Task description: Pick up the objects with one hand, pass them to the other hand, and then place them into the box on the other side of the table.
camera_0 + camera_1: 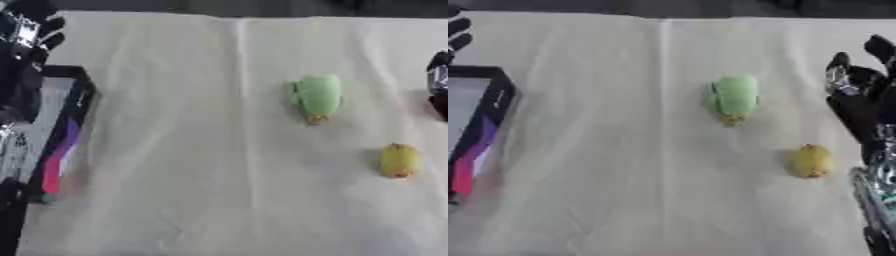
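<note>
A pale green soft object (317, 96) with an orange tip lies on the white cloth right of centre. A smaller yellow object (399, 160) lies nearer and further right. My right hand (857, 95) hovers at the right edge, beyond and to the right of the yellow object, fingers spread and holding nothing. My left hand (31, 31) is at the upper left, above the far end of the box (66, 135), fingers relaxed and empty. The box has a dark rim and a purple and pink side.
The white cloth (192, 150) covers the whole table, with a crease running down its middle. A dark strip (262, 6) lies along the far edge.
</note>
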